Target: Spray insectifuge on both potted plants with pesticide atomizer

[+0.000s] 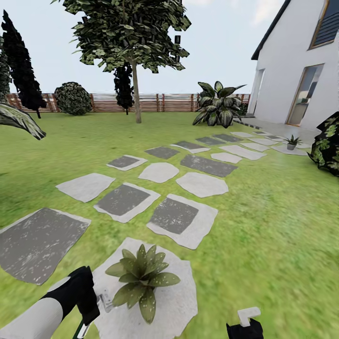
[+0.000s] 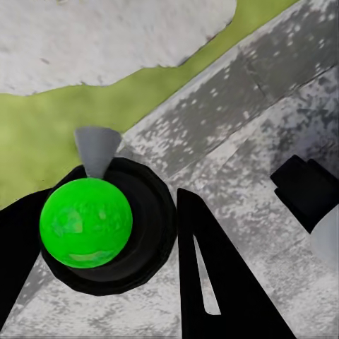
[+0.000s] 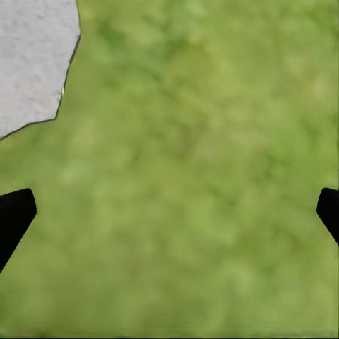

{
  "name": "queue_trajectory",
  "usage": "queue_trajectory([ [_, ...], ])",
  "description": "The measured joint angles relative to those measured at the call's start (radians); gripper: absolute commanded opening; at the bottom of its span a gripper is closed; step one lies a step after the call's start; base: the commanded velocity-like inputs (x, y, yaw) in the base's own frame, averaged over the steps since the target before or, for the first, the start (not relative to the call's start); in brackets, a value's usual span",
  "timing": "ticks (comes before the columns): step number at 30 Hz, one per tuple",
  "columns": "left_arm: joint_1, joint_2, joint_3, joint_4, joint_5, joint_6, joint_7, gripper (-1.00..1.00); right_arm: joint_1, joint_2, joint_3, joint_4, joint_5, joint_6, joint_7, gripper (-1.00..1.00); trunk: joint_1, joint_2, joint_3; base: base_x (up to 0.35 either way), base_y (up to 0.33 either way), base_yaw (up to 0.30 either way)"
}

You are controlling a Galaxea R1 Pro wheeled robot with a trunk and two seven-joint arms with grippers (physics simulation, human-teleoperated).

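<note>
My left gripper [image 1: 84, 301] is low at the near left and shut on the pesticide atomizer [image 1: 102, 300], whose pale trigger part pokes out toward the nearer potted plant [image 1: 141, 278]. That speckled green rosette stands on a pale stepping stone [image 1: 181, 296] just right of the gripper. In the left wrist view the atomizer [image 2: 99, 226] is a round dark body with a bright green cap and a grey nozzle, held between black fingers [image 2: 212, 282]. The second potted plant [image 1: 292, 141] stands far off at the right by the house. My right gripper [image 3: 169, 212] is open over grass.
Grey stepping stones [image 1: 174, 216] lead across the lawn toward the white house [image 1: 292, 66]. A big dark leafy bush [image 1: 327, 143] crowds the right edge. A tree [image 1: 136, 94], a large leafy plant [image 1: 216, 106] and a wooden fence [image 1: 150, 102] stand at the back.
</note>
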Motion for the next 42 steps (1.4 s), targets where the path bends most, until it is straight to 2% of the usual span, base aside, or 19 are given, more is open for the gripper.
queue_trajectory([
  [12,0.000,0.000,0.003,0.000,-0.003,0.004,0.003,-1.00,0.000,0.000,0.000,0.000,0.000,0.000,0.000,1.00,0.000,0.000,0.000,-0.267,0.226,-0.187],
  [18,0.000,0.000,0.000,0.002,-0.007,0.012,0.003,-1.00,0.000,0.000,0.000,0.000,0.000,0.000,0.000,1.00,0.000,0.000,0.000,-0.069,0.285,-0.257],
  [23,-0.006,-0.002,-0.011,-0.001,-0.009,0.114,0.002,-1.00,0.000,0.000,0.000,0.000,0.000,0.000,0.000,1.00,0.000,0.000,0.000,-0.003,0.301,-0.257],
  [28,-0.005,-0.005,-0.011,-0.002,-0.008,0.125,-0.001,-1.00,0.000,0.000,0.000,0.000,0.000,0.000,0.000,1.00,0.000,0.000,0.000,0.000,0.189,-0.113],
  [29,-0.003,-0.008,-0.010,-0.002,-0.004,0.125,-0.003,-1.00,0.000,0.000,0.000,0.000,0.000,0.000,0.000,1.00,0.000,0.000,0.000,0.000,0.009,-0.003],
  [36,-0.005,-0.074,-0.012,-0.010,-0.007,0.125,-0.004,-1.00,0.000,0.000,0.000,0.000,0.000,0.000,0.000,1.00,0.000,0.000,0.000,0.000,0.001,-0.005],
  [42,-0.006,-0.068,-0.016,-0.006,-0.012,0.124,-0.004,-1.00,0.000,0.000,0.000,0.000,0.000,0.000,0.000,1.00,0.000,0.000,0.003,0.000,0.000,-0.168],
])
